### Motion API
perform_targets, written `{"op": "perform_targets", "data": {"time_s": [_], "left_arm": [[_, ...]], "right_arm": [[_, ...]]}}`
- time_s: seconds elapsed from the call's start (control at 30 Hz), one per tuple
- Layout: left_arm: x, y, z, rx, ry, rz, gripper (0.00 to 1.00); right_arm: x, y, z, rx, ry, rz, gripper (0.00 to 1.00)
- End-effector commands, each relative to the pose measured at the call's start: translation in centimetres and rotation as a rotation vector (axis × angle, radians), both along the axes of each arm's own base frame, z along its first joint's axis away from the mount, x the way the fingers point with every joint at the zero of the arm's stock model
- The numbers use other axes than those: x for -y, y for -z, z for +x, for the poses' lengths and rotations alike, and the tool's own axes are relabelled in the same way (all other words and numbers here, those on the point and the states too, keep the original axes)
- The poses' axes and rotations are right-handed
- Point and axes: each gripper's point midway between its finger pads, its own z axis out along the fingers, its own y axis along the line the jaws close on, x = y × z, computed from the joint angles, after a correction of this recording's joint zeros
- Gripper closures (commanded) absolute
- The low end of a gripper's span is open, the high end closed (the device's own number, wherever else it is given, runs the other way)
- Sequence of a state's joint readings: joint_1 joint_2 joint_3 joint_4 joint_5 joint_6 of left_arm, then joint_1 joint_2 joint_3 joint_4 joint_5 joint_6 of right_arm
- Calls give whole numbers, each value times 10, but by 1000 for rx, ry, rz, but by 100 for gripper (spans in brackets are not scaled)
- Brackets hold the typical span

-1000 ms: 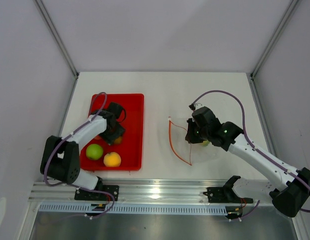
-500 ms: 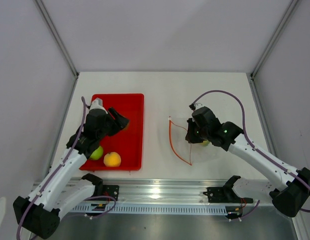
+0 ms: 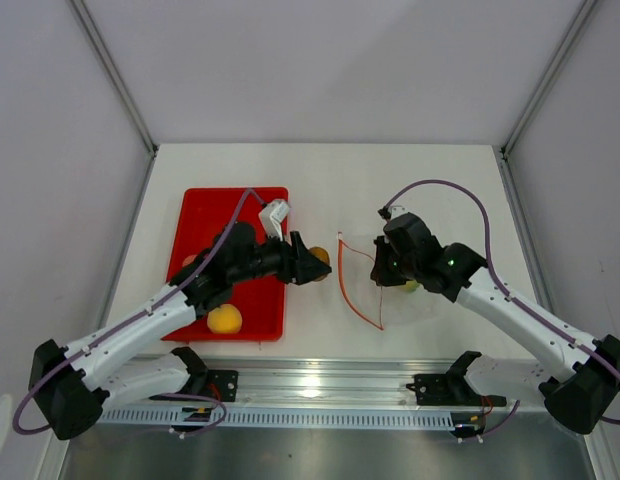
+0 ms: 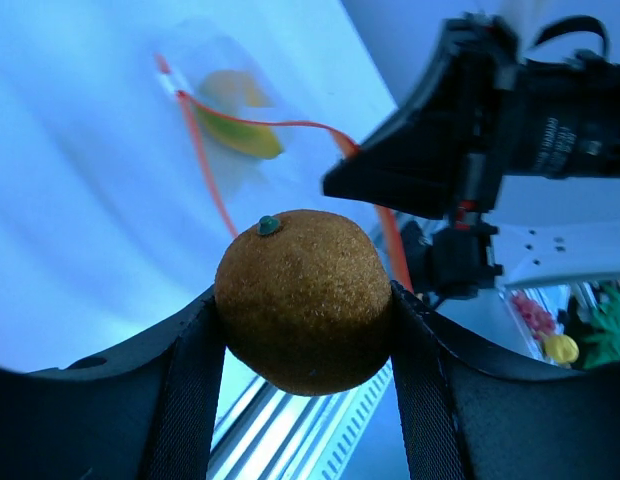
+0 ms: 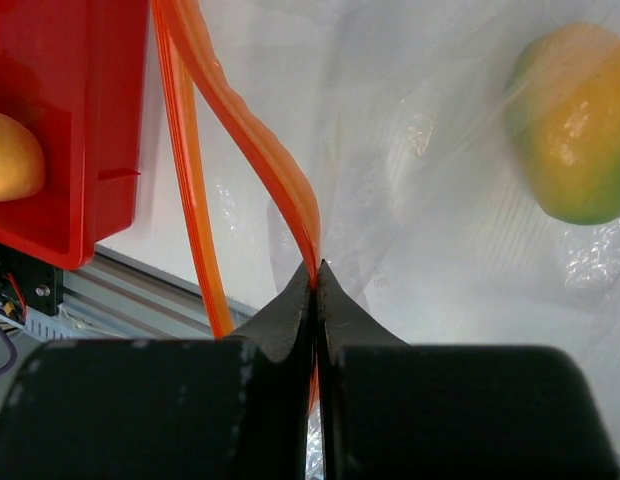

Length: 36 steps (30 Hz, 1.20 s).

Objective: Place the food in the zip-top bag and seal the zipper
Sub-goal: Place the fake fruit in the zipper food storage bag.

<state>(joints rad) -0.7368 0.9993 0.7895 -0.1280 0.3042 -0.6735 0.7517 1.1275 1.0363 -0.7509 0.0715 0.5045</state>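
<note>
Left hand (image 4: 305, 298) half hides the orange ball (image 3: 320, 256); right hand (image 5: 315, 272) pinches the zipper (image 5: 197, 200).

The yellow-green fruit (image 5: 573, 125) is cropped by the picture's right edge.

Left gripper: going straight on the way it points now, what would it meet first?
Most likely the zipper at the zip-top bag's mouth, which the right gripper pinches by one strip. Nothing lies between in the top view, but height is unclear: the left gripper's fruit could catch the strip.
</note>
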Motion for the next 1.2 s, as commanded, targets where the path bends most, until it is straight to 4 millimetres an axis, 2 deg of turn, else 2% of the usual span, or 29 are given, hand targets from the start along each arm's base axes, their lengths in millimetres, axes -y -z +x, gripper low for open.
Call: {"op": "perform_targets", "data": {"time_s": [0.0, 0.3, 0.33, 0.37, 0.5, 0.53, 0.57, 0.6, 0.63, 0.8, 0.9, 0.93, 1.0, 1.03, 1.17], "left_arm": [[29, -22, -12, 64, 120, -123, 99], [62, -7, -34, -86, 205, -229, 100], [65, -15, -33, -74, 209, -265, 99], [67, -8, -33, -91, 204, -265, 99], [75, -10, -30, -114, 177, -279, 99], [76, -11, -28, -120, 163, -273, 98], [75, 3, -28, -156, 144, -230, 95], [77, 7, -22, -173, 111, -201, 90], [78, 3, -21, -168, 112, -206, 88], [78, 22, -16, -227, 66, -138, 77], [80, 27, -15, -238, 55, -126, 60], [80, 31, -16, -248, 52, -110, 41], [80, 31, -14, -244, 41, -100, 22], [79, 33, -13, -243, 34, -92, 8], [77, 31, -14, -223, 34, -87, 2]], "right_arm": [[-4, -25, 6, 47, 21, 41, 100], [-12, -37, 7, 58, 19, 94, 100], [-13, -38, 7, 57, 17, 102, 100], [-14, -39, 7, 56, 16, 108, 100], [-16, -41, 6, 54, 12, 119, 100], [-16, -41, 5, 54, 12, 122, 100], [-16, -42, 5, 54, 13, 124, 100], [-15, -42, 5, 55, 14, 123, 100], [-15, -42, 5, 56, 14, 124, 100], [-15, -43, 5, 59, 17, 128, 100], [-16, -44, 4, 59, 14, 133, 100], [-15, -44, 4, 59, 15, 132, 100], [-15, -44, 4, 61, 15, 130, 100], [-14, -44, 4, 61, 17, 130, 100], [-13, -45, 4, 65, 20, 128, 100]]}}
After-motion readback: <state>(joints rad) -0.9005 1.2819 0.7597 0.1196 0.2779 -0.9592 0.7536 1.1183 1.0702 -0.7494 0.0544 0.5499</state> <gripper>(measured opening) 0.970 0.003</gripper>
